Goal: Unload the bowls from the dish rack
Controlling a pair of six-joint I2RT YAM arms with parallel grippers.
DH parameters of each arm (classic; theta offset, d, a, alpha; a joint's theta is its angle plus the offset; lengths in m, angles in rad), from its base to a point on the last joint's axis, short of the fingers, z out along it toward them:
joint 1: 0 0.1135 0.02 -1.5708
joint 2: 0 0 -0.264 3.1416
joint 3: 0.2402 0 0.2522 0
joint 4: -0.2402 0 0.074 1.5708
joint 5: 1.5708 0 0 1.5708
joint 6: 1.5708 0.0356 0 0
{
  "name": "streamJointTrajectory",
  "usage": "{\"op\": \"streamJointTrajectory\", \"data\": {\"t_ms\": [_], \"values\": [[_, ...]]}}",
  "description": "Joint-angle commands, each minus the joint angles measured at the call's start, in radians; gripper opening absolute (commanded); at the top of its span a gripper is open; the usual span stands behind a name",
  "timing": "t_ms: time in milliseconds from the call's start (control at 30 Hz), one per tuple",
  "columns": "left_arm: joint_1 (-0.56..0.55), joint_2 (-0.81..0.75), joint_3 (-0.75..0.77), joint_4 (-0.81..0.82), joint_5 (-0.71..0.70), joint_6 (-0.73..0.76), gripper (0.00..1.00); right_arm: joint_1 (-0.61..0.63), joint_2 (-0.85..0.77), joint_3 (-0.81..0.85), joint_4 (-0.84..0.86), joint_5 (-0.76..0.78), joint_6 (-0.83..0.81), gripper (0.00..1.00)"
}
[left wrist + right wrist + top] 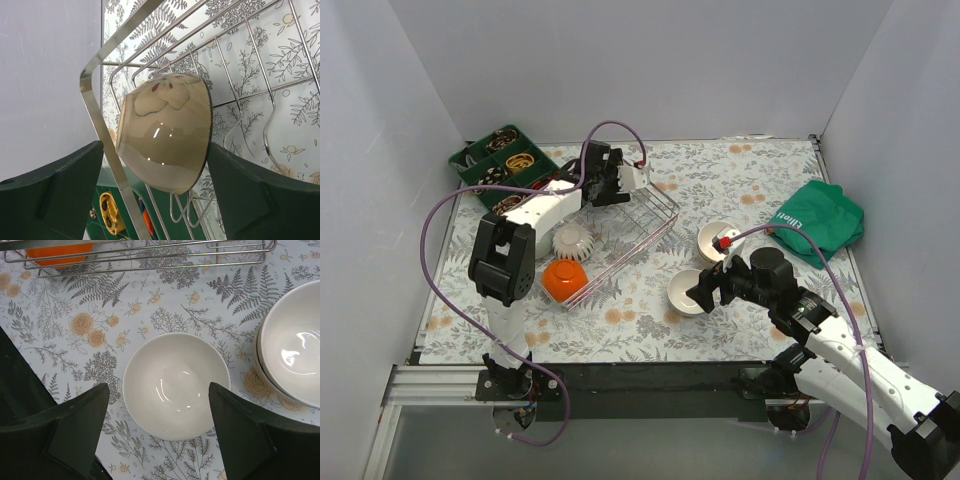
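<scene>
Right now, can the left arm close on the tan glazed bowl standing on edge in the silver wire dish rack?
Probably yes: the left gripper is open, its fingers either side of the tan bowl. But the dish rack has its rim bar between one finger and the bowl, so closing may catch it.

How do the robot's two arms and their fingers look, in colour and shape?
The left arm and the right arm have white links and black joints. A thin purple cable runs loosely along each. The fingers are black, broad and wedge-shaped on both wrists. A small red part sits near the right arm's tip.
</scene>
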State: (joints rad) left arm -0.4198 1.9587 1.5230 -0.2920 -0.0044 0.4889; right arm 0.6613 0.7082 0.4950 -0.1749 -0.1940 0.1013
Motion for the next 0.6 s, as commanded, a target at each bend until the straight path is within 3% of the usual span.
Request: {"op": "streamJointTrajectory", "data": {"t_ms": [0,300,567], "values": [[0.013,0.009,0.066,-0.03,0.003,-0.042,0.86,0.0,-0.001,0.002,0.041,-0.018,0.0,0.88],[0.036,0.065,0.149,-0.151,0.118,-0.111,0.85,0.0,0.008,0.002,0.041,-0.016,0.0,0.89],[0.047,0.1,0.172,-0.191,0.129,-0.139,0.76,0.0,0.01,0.001,0.041,-0.018,0.0,0.89]]}}
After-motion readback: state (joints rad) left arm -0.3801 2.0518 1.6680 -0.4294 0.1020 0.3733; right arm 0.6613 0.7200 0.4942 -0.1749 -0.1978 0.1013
